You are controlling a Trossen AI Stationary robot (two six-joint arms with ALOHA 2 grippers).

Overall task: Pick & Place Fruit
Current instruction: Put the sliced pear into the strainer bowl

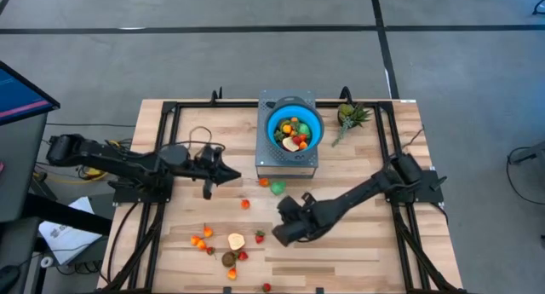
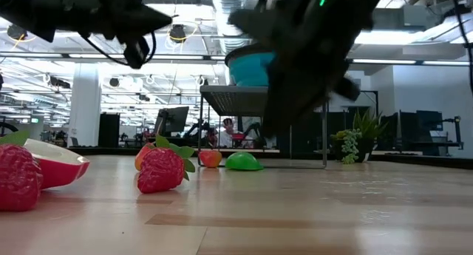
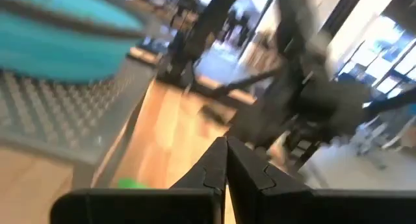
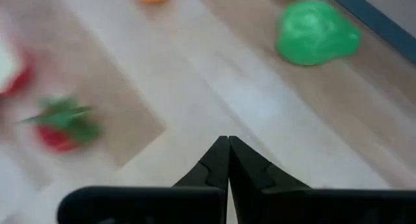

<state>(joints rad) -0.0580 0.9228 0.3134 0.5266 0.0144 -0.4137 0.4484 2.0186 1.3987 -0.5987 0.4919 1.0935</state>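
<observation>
Fruit [image 1: 236, 240]: lying in two groups; I am counting about twelve or thirteen loose pieces on the wooden table [image 1: 358, 251] and a heap in the blue bowl [image 1: 295, 128] too packed for me to count.
Loose fruit, relative to the bowl: a green piece [image 1: 278, 188] and a small red one [image 1: 264, 182] are sitting just in front of the bowl's grey stand [image 1: 287, 162]; an orange piece [image 1: 245, 204] is lying a little farther out; the rest, orange, red, pale yellow and brown, are clustering well away from the bowl toward the table's near edge.
My left gripper [image 1: 232, 176]: I am holding my jaws pressed together on nothing, hovering beside the stand, at the bowl's left.
My right gripper [image 1: 278, 237]: my jaws are also closed and empty; I am hanging over the table in front of the bowl, near a strawberry [image 1: 260, 237].
High view alone: showing the bowl's contents.
Low view alone: showing two strawberries [image 2: 161, 168] close up, a red-rimmed half fruit [image 2: 53, 160], and a person beyond the table.
Right wrist view: showing my shut fingers [image 4: 220, 167] over bare wood, the green piece [image 4: 316, 31] ahead.
Left wrist view: showing my fingers [image 3: 218, 167] closed, the bowl [image 3: 62, 36] blurred.
</observation>
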